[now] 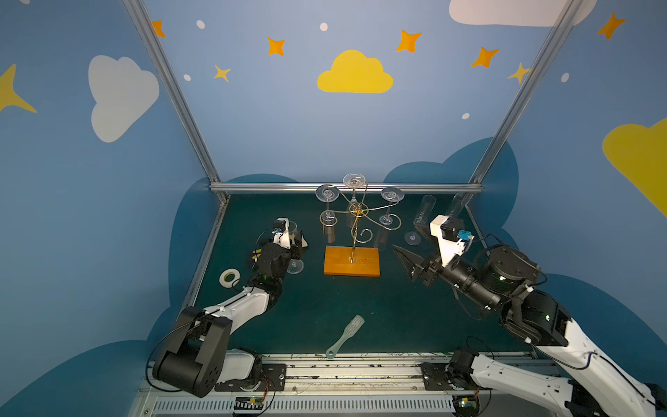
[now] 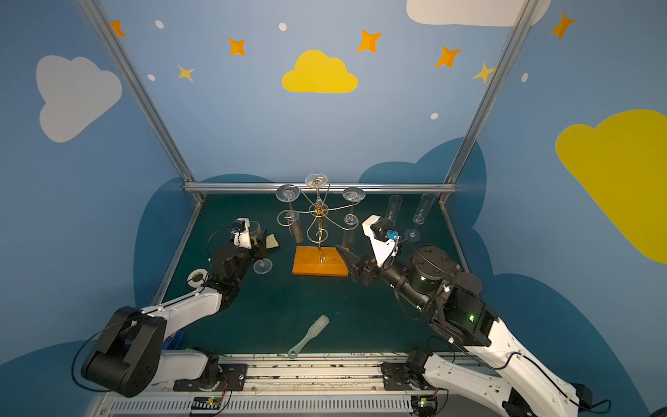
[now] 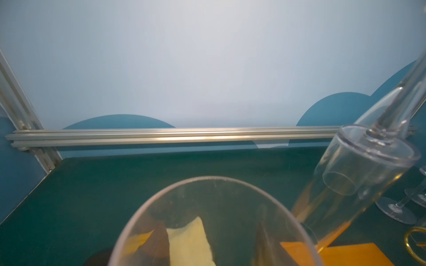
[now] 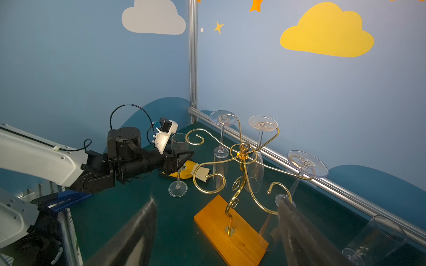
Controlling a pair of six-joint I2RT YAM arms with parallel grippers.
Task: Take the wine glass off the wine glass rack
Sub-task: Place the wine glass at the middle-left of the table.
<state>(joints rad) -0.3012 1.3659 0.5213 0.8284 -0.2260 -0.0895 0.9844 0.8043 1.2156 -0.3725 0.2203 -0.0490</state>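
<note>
The wine glass rack [image 1: 357, 213], gold wire on an orange wooden base [image 1: 352, 265], stands mid-table in both top views. Three clear glasses hang upside down from its curled arms, their feet uppermost [image 1: 327, 193]. Left of the rack, my left gripper [image 1: 297, 241] is shut on an upright wine glass [image 4: 179, 141]. That glass's foot [image 1: 295, 266] is down at the mat. Its rim [image 3: 212, 178] shows at the bottom middle of the left wrist view. My right gripper [image 1: 404, 258] hangs open and empty just right of the base, its dark fingers [image 4: 140, 228] spread wide.
Two tall glasses [image 1: 418, 224] stand at the back right near the metal rail [image 1: 346, 187]. A tape roll [image 1: 230, 278] lies at the left edge. A clear plastic brush [image 1: 345, 335] lies near the front. A yellow-white cloth [image 4: 191, 171] sits behind the left gripper.
</note>
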